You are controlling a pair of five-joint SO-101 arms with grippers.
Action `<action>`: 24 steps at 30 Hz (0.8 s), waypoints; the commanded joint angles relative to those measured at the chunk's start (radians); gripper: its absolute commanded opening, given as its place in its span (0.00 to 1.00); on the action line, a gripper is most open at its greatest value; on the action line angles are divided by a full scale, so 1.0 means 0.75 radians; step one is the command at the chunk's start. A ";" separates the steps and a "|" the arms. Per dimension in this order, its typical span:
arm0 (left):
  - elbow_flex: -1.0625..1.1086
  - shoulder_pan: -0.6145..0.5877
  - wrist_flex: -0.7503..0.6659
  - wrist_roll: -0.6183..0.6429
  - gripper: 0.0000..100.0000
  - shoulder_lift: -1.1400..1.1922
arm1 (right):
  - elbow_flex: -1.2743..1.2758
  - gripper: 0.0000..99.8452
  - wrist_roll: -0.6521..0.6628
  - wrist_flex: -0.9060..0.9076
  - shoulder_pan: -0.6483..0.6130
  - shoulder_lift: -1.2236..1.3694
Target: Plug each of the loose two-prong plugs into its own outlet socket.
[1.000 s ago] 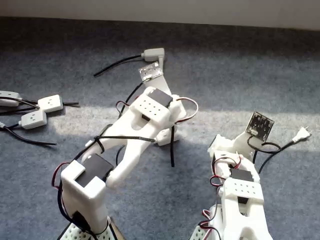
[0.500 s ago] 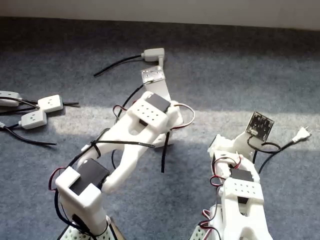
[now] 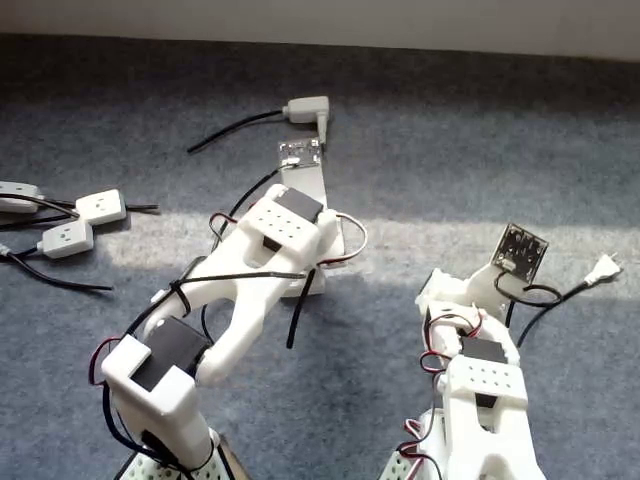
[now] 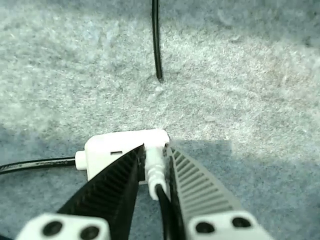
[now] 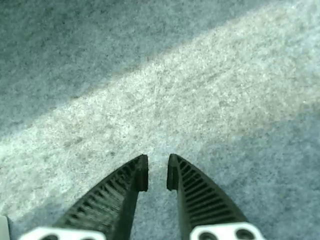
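Observation:
My left gripper point(image 4: 155, 151) is shut on a white two-prong plug point(image 4: 154, 170) with a black cord. The plug's front end is pressed against a white outlet socket point(image 4: 112, 150) lying on the grey carpet. In the high view the left arm point(image 3: 285, 225) stands over that spot and the plug's cord point(image 3: 299, 318) hangs below it. My right gripper point(image 5: 157, 173) hovers over bare carpet, open by a narrow gap with nothing between its fingers. Another loose plug point(image 3: 603, 268) with a black cord lies at the far right, beyond the right arm point(image 3: 480, 375).
A white socket point(image 3: 306, 108) with a black cable lies at the back centre. Three more sockets point(image 3: 100, 206) point(image 3: 67, 238) point(image 3: 18, 195) with cables cluster at the left edge. A loose black cable end point(image 4: 156, 45) lies beyond the held plug.
The left arm has swung leftward and nearer with the plug, and its hanging cord moved with it. The right arm has stayed put.

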 commanded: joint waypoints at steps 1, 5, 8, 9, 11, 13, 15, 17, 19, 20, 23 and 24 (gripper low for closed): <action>0.081 -0.056 0.051 -0.127 0.01 0.026 | -0.015 0.08 -0.004 -0.021 -0.001 -0.034; 0.081 -0.052 0.059 -0.188 0.02 0.026 | -0.015 0.08 -0.004 -0.021 -0.001 -0.034; 0.073 -0.052 0.104 -0.184 0.15 0.026 | -0.015 0.08 -0.004 -0.021 -0.001 -0.034; 0.069 -0.054 0.119 -0.182 0.20 0.024 | -0.015 0.08 -0.004 -0.021 -0.001 -0.034; 0.069 -0.060 0.133 -0.180 0.28 0.013 | -0.015 0.08 -0.004 -0.021 -0.001 -0.034; 0.069 -0.064 0.145 -0.141 0.32 0.011 | -0.015 0.08 -0.004 -0.021 -0.001 -0.034; 0.044 -0.081 0.162 -0.117 0.33 0.009 | -0.015 0.08 -0.004 -0.024 -0.001 -0.034; -0.024 -0.101 0.200 -0.113 0.33 0.009 | -0.015 0.08 -0.004 -0.024 -0.001 -0.034; -0.124 -0.132 0.274 -0.110 0.33 0.009 | -0.015 0.08 -0.004 -0.024 -0.001 -0.034; -0.179 -0.144 0.313 -0.110 0.34 0.009 | -0.015 0.08 -0.004 -0.024 -0.001 -0.034; -0.357 -0.197 0.442 -0.110 0.34 0.009 | -0.015 0.08 -0.004 -0.024 -0.001 -0.034; -0.422 -0.212 0.483 -0.110 0.34 0.009 | -0.015 0.08 -0.004 -0.024 -0.001 -0.034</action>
